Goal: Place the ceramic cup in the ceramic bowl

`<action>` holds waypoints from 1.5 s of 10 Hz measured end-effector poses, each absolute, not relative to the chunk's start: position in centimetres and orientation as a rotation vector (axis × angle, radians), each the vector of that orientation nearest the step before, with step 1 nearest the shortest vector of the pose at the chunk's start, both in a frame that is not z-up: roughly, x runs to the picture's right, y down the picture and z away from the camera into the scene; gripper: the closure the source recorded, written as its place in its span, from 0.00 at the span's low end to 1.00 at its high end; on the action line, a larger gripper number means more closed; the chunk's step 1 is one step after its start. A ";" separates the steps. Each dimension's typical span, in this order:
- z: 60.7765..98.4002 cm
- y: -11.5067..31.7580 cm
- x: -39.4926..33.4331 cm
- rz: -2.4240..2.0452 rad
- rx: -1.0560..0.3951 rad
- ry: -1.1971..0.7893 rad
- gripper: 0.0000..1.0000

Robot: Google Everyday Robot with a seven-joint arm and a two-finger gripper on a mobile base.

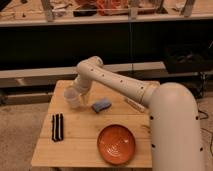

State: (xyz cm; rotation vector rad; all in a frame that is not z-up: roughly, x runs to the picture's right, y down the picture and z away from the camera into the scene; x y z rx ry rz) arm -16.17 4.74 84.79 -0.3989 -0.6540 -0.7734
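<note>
Addressing the ceramic cup (73,98), upright near the table's (75,147) back-left.
Gripper (76,92) sits at the cup, jaws spread wide, likely to admit it; the ceramic bowl (116,144) lies well apart, front-right.

One camera looks down and forward from high beside the robot's shoulder (175,125), fairly near the table (85,137); the arm (120,85) reaches away to the gripper (76,94) at the cup (73,101), far left.
</note>
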 end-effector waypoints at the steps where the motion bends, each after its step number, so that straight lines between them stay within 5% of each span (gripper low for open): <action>1: 85.1 4.8 -16.4 -0.784 -0.408 -0.651 0.20; 15: 87.5 5.2 -16.8 -0.869 -0.442 -0.645 0.21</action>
